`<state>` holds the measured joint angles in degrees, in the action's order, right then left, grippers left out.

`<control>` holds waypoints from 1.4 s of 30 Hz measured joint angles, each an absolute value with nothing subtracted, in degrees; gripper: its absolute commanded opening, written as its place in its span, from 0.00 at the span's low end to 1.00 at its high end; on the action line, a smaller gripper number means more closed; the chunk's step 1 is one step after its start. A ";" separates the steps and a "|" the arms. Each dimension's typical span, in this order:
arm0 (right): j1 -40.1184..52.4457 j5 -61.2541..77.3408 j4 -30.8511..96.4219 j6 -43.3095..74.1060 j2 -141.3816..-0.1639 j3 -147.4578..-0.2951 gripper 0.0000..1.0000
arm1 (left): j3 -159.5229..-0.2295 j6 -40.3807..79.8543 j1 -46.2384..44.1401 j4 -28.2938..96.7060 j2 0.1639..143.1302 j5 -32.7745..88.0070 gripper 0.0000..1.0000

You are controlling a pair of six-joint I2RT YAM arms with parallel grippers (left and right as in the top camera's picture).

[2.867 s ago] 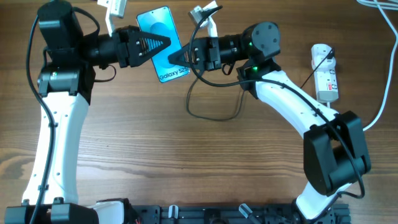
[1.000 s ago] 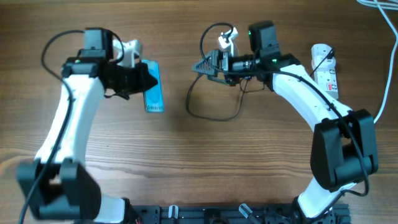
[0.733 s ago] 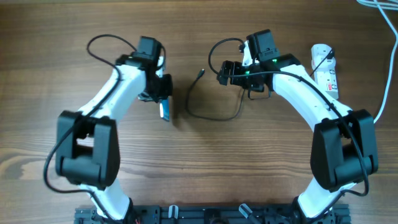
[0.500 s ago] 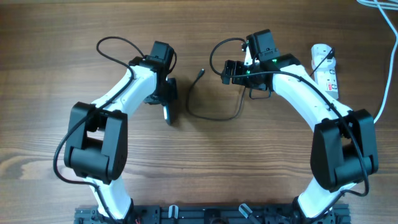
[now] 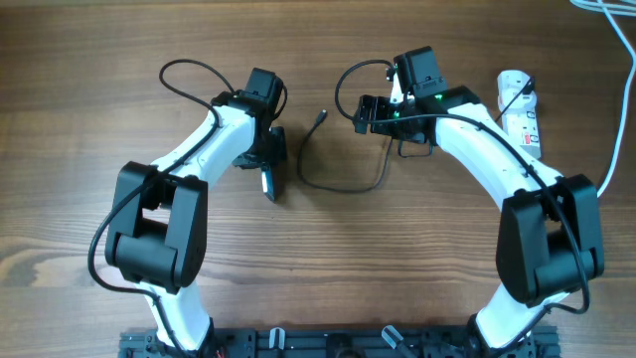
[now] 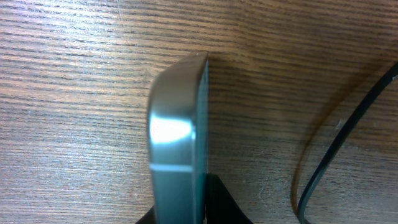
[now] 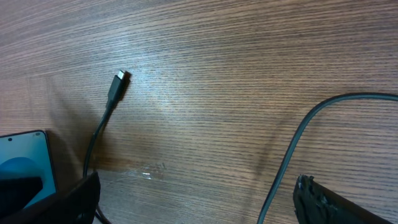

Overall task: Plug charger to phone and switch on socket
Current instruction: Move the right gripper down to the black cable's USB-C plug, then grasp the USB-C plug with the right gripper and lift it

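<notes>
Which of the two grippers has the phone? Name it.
The left gripper: it is shut on the phone, held on edge. The right gripper stands open and empty above the charger.

On the table (image 5: 397,268), the phone (image 5: 267,183) stood up on edge, left of centre, its length running from far to near. Just to its right lay the charger (image 5: 343,187), its cable curving in a loop at the table's middle. The connector (image 5: 321,116) lay at the loop's far end, right of the phone, farther back and apart from it. The socket (image 5: 521,119) lay well off to the right, on the far side. The thick white cord (image 5: 614,149) trailed beyond it along the right edge.
</notes>
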<state>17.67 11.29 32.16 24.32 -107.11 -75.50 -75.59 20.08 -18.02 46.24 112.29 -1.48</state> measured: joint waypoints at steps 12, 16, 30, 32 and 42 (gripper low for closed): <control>17.67 11.53 30.22 28.08 -107.11 -75.48 0.56 | -75.59 22.24 -17.98 46.30 112.29 -0.84 0.04; 18.52 14.96 31.64 29.91 -107.11 -75.48 0.29 | -75.59 22.22 -14.94 46.19 112.29 6.57 0.04; 40.58 -0.60 22.09 32.23 -111.26 -75.48 0.38 | -75.59 9.39 14.28 47.22 112.31 45.54 0.04; 41.12 -2.79 17.54 32.34 -114.63 -75.48 0.38 | -75.59 9.19 15.14 47.44 112.31 45.52 0.04; 41.08 -6.20 37.78 33.85 -118.69 -78.91 0.20 | -75.59 8.99 12.69 47.55 112.31 43.51 0.05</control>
<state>41.08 -6.20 37.78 33.85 -118.69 -78.91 -75.59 8.99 12.69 47.55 112.31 43.51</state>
